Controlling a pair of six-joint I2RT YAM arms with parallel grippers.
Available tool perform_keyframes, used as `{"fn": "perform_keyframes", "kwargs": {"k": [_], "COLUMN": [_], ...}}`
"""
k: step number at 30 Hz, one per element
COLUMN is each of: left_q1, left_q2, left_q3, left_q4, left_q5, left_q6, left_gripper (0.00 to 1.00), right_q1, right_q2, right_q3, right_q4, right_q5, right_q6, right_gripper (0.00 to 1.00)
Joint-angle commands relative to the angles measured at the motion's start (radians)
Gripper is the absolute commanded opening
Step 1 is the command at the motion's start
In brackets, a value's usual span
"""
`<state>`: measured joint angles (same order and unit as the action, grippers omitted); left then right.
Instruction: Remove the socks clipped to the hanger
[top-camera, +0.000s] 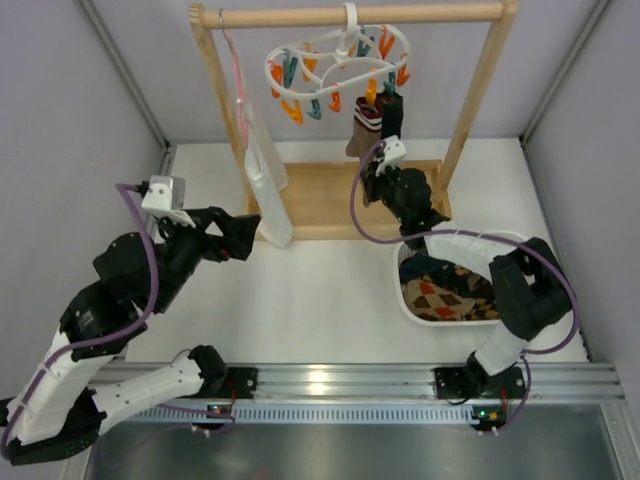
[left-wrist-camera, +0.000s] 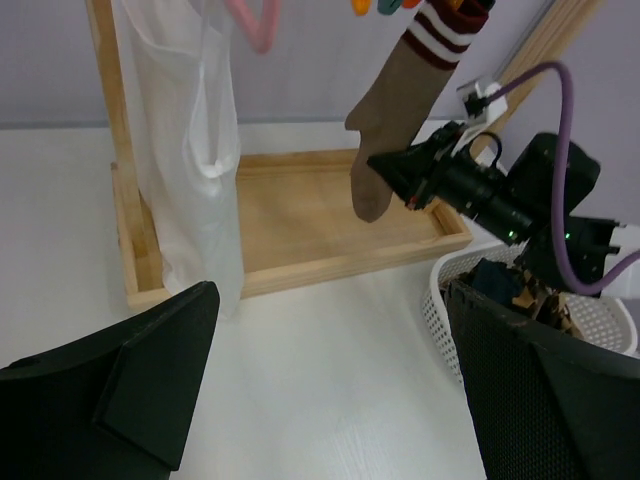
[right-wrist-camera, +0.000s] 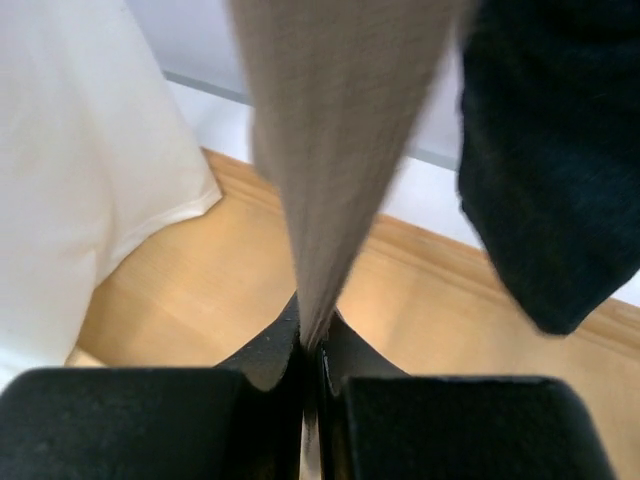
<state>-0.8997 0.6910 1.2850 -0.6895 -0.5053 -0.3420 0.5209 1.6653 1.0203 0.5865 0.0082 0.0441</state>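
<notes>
Currently the right gripper (right-wrist-camera: 310, 350) is pinching the toe end of the taupe-brown sock (left-wrist-camera: 400, 110), its jaws pressed together with only the fabric between them. That sock is hanging by its striped cuff from the hanger (top-camera: 335, 60) on the wooden rail (top-camera: 350, 15), and a dark sock (right-wrist-camera: 550, 150) is dangling just beside it. More socks are lying in the white basket (top-camera: 404, 285) near the right arm's base. The left gripper (left-wrist-camera: 330, 300) is hovering with its jaws wide, holding nothing, close to the long white cloth (left-wrist-camera: 190, 170).

The step in hand is probably a downward tug to straighten the sock. The grip is sitting very low on the toe, so the fabric may stretch and slip out before the sock hangs straight. That peg is too small in the overhead view to judge how firmly it is biting. A hard pull could also set the hanger swinging, or lift its hook off the rail, since nothing is steadying it. The dark sock is hanging close enough to get dragged along.
</notes>
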Motion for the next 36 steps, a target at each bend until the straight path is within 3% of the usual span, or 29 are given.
{"fn": "perform_keyframes", "kwargs": {"k": [1,10,13,17,19,24,29,33,36], "left_q1": [0.001,-0.004,-0.063,-0.177,-0.220,-0.220,-0.183,-0.096,-0.024], "left_q2": [0.114,0.471,0.582,0.747,0.804,1.031,1.147,1.150,1.124], "left_q3": [0.159,0.560,0.683,0.868,0.971,1.201,1.294,1.229,1.176], "left_q4": [0.041,-0.037,-0.064,-0.090,-0.090,-0.084,-0.082,-0.082,-0.081], "left_q5": [0.011,0.031,-0.065,-0.377,-0.446,-0.628,-0.625,-0.552,-0.475], "left_q6": [-0.015,-0.017,0.021,0.136,0.208,0.426,0.475,0.413,0.354], "left_gripper": [0.98,0.98,0.98,0.98,0.98,0.98,0.98,0.98,0.92], "right_q1": [0.108,0.362,0.427,0.499,0.544,0.599,0.608,0.619,0.619], "right_q2": [-0.129,-0.220,-0.217,-0.165,-0.121,-0.030,0.013,0.028,0.028], "right_q3": [-0.052,-0.114,-0.101,-0.048,0.000,0.115,0.191,0.219,0.221], "right_q4": [0.118,0.093,0.075,0.052,0.049,0.004,-0.030,-0.057,-0.065], "right_q5": [0.160,0.487,0.513,0.561,0.591,0.618,0.619,0.618,0.618], "right_q6": [-0.076,-0.220,-0.214,-0.265,-0.309,-0.339,-0.319,-0.308,-0.302], "right_gripper": [0.00,0.00,0.00,0.00,0.00,0.00,0.00,0.00,0.00]}}
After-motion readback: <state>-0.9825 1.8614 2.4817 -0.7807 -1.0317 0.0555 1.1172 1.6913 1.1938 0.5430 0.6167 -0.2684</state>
